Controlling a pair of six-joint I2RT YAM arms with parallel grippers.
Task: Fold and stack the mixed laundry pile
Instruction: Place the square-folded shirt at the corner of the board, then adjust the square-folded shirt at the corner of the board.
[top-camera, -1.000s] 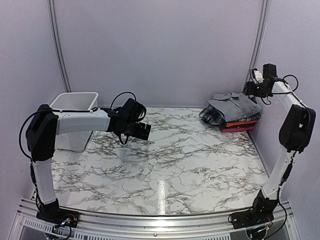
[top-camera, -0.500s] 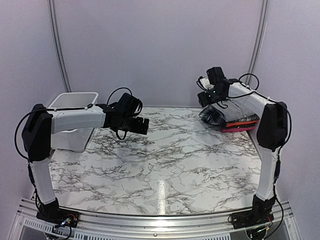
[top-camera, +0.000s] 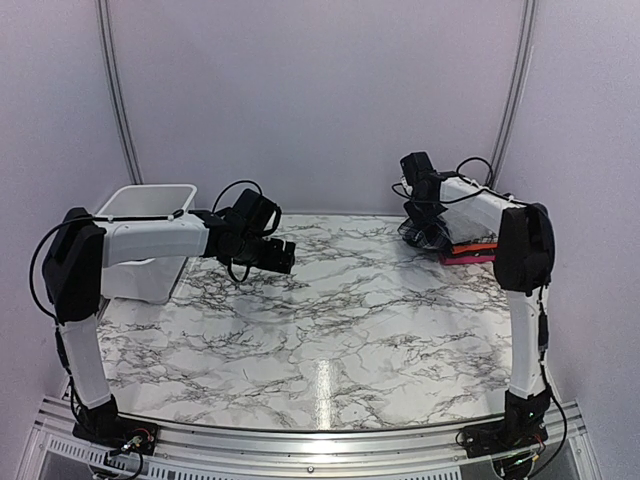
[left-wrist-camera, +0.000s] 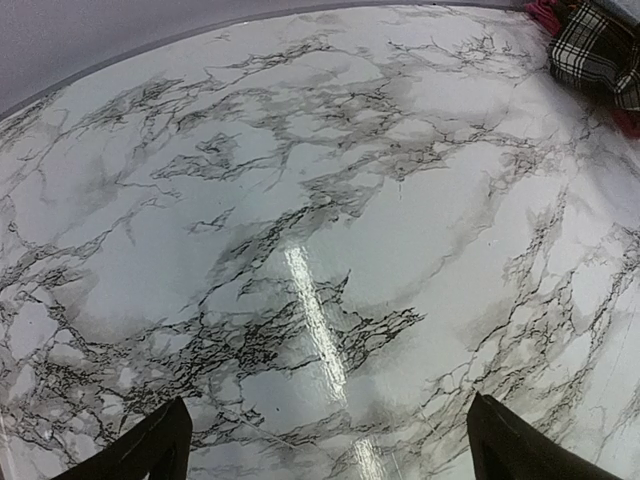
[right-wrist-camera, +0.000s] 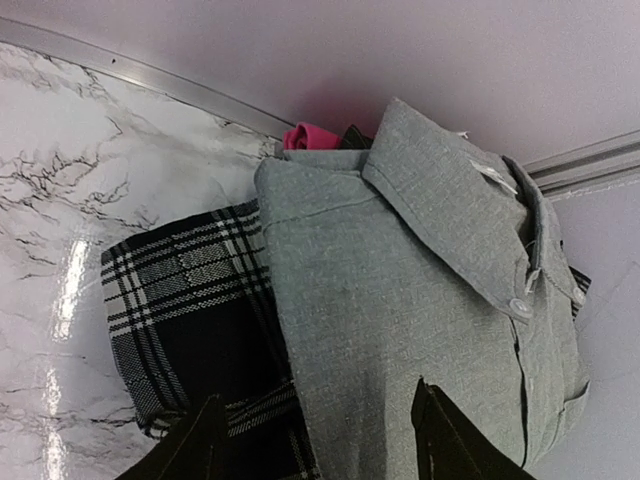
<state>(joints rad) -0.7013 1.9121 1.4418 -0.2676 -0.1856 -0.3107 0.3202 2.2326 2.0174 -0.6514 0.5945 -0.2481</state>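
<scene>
My right gripper (right-wrist-camera: 320, 440) hangs just above the laundry stack. Its two fingers (right-wrist-camera: 452, 432) stand apart at the bottom edge of the wrist view, partly spread, with nothing clamped between them and, as far as I can tell, nothing touched.

Directly under the gap lies the grey collared shirt (right-wrist-camera: 400, 290), topmost on the stack. Its collar points toward the upper right of the frame and its buttoned front runs down the right side, so its long axis goes top to bottom while my jaws line up left to right across it. The finger at the lower left sits over the black-and-white plaid piece (right-wrist-camera: 185, 300), left of the shirt's edge. A red-pink piece (right-wrist-camera: 308, 135) peeks out beyond the collar at the top.

In the overhead view the laundry stack (top-camera: 468, 255) sits at the far right of the table (top-camera: 330, 330), in the upper right of the frame — right under that gripper. My left gripper (top-camera: 275, 255) hovers well apart from it, left of centre, fully released over bare marble and holding nothing. I judge that any press or grasp on the shirt belongs to my right arm — it is by far the nearer.
</scene>
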